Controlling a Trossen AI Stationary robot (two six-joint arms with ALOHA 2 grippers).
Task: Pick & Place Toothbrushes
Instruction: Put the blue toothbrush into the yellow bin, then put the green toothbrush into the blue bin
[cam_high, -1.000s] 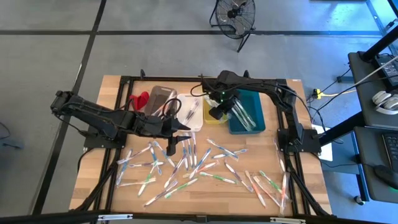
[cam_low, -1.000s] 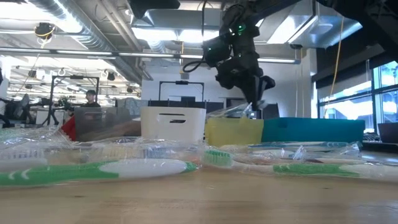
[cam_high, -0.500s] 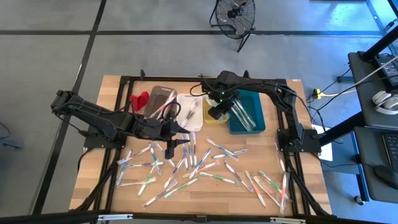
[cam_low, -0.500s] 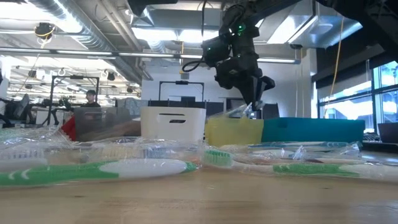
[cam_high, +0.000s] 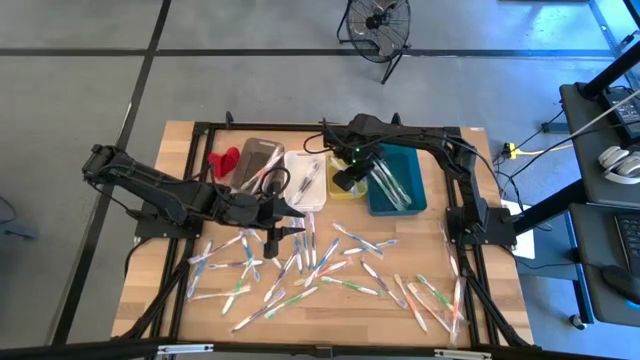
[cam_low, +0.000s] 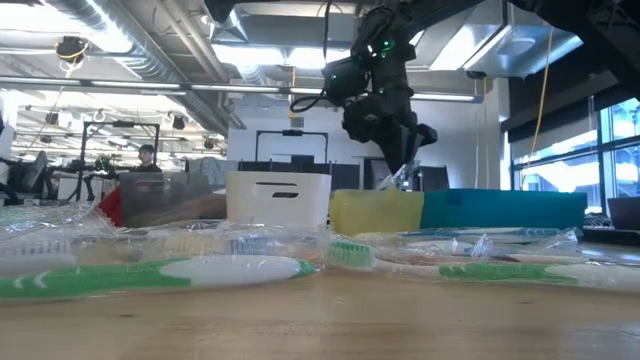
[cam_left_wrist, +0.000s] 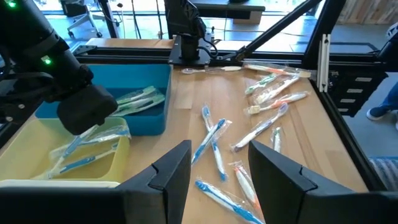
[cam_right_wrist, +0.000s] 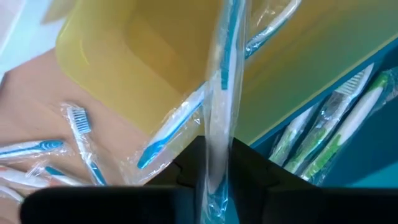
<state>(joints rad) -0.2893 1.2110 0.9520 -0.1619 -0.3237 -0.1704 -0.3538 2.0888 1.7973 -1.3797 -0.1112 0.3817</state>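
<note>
Right gripper (cam_high: 347, 184) hangs over the yellow bin (cam_high: 347, 186), pinching a wrapped blue toothbrush (cam_right_wrist: 221, 81) between its fingers; the right wrist view shows the brush running straight out from the gripper, long axis pointing into the bin. Two more wrapped blue brushes already lie inside the yellow bin, leaning on its wall. The grip looks slack, so the judgement is that a release into the bin is under way or close; nothing more to align, since the brush sits directly above the bin opening.

Left gripper (cam_high: 272, 238) hovers over the loose toothbrushes (cam_high: 300, 265) scattered on the desk (cam_high: 180, 150), on the side of the yellow bin toward the desk's front edge. Its fingers (cam_left_wrist: 173, 167) stand apart with nothing between them. A blue toothbrush (cam_left_wrist: 213, 138) lies just beyond those fingers, long axis roughly along the gripper's forward line, so the wrist would likely need little or no turn to close across it. The left arm is the nearer one for this pile.

The teal bin (cam_high: 400, 180), touching the yellow bin's far side from the white bin (cam_high: 305, 178), holds green brushes.
</note>
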